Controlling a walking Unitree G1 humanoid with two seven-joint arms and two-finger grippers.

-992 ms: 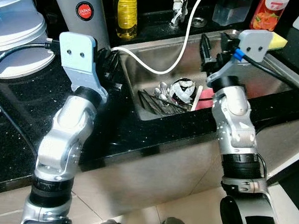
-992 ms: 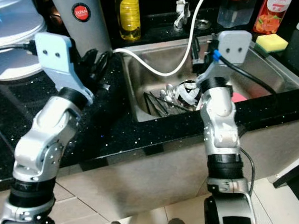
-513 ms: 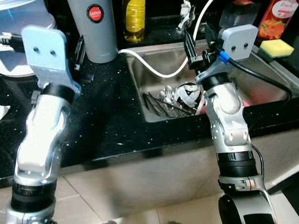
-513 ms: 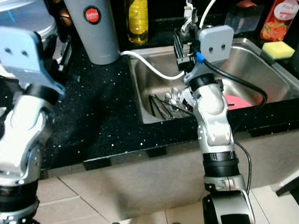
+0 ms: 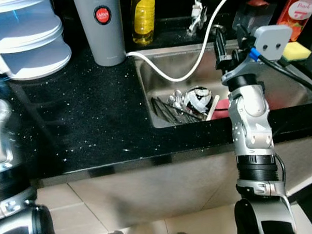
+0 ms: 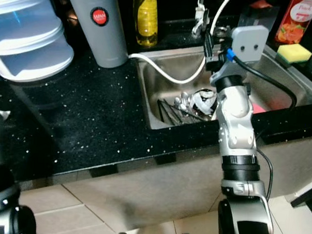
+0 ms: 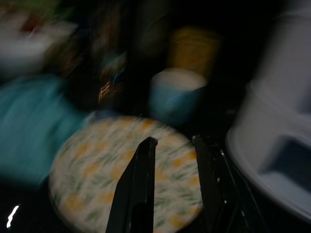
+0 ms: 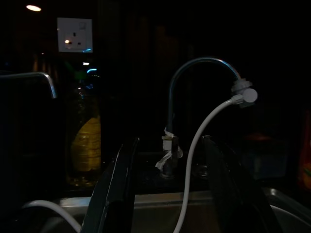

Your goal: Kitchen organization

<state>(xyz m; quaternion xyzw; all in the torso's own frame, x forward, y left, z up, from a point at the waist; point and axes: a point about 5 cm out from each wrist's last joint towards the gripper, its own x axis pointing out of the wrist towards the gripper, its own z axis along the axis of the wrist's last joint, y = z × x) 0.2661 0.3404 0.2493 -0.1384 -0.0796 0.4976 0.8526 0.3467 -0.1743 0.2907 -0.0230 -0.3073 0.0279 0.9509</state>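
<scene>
Stainless-steel sink (image 5: pixel 281 86) set in the black speckled countertop (image 5: pixel 93 124), holding a heap of metal cutlery (image 5: pixel 172 105) with a white hose (image 5: pixel 168 73) trailing into it. The right gripper (image 5: pixel 227 43) is raised over the basin toward the curved tap (image 8: pixel 194 73), fingers spread wide and empty. The left gripper (image 7: pixel 172 160), fingers narrowly parted and empty, points over a round floral-patterned plate (image 7: pixel 97 170) beside a blue cup (image 7: pixel 175 97).

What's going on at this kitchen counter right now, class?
A humanoid robot stands at a black counter with a steel sink. Its right gripper is raised over the sink, fingers open and holding nothing, pointing towards the tap and its white hose. Cutlery lies loose in the sink, untouched. The left gripper, also open, is off to the side over a patterned plate.
</scene>
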